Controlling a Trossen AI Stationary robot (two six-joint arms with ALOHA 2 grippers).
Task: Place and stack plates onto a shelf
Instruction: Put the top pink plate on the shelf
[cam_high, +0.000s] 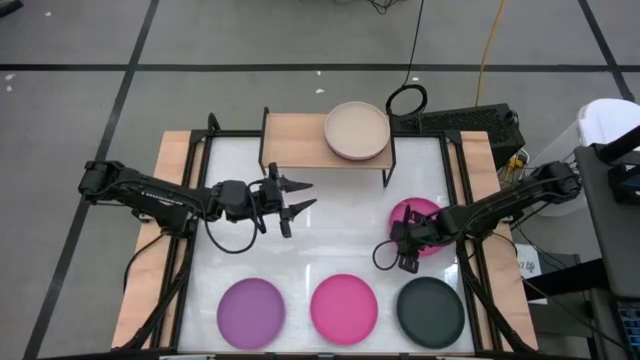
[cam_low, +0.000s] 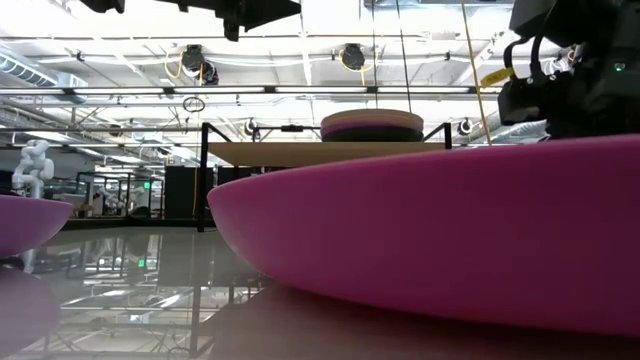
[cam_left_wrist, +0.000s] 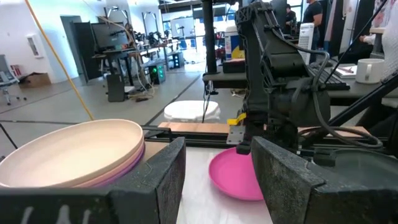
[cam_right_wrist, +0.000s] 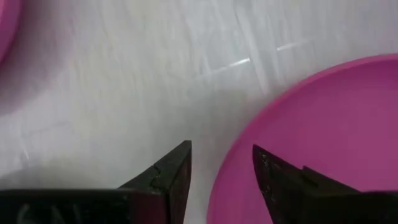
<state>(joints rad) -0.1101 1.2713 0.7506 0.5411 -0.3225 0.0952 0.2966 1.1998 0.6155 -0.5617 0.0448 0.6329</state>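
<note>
The wooden shelf (cam_high: 300, 140) stands at the table's far side and carries a plate stack with a beige plate (cam_high: 356, 130) on top; in the low view the stack (cam_low: 372, 125) sits on the board. A magenta plate (cam_high: 412, 218) lies on the table at the right. My right gripper (cam_right_wrist: 221, 165) is open and points down at this plate's near-left rim (cam_right_wrist: 239, 168), one finger on each side of it. My left gripper (cam_high: 300, 197) is open, raised over the table's left-middle, and faces the right side. My right gripper comes from above with one finger outside the magenta plate's rim (cam_right_wrist: 239, 168) and the other finger (cam_right_wrist: 273, 177) over its inside. The plate lies flat on the table. Whether either finger touches it, I cannot tell.
A purple plate (cam_high: 251, 312), a pink plate (cam_high: 344, 308) and a dark grey plate (cam_high: 431, 310) lie in a row along the near edge. The pink one (cam_low: 450, 240) fills the low view. Bare white tabletop (cam_high: 340, 230) lies between the row and the shelf.
</note>
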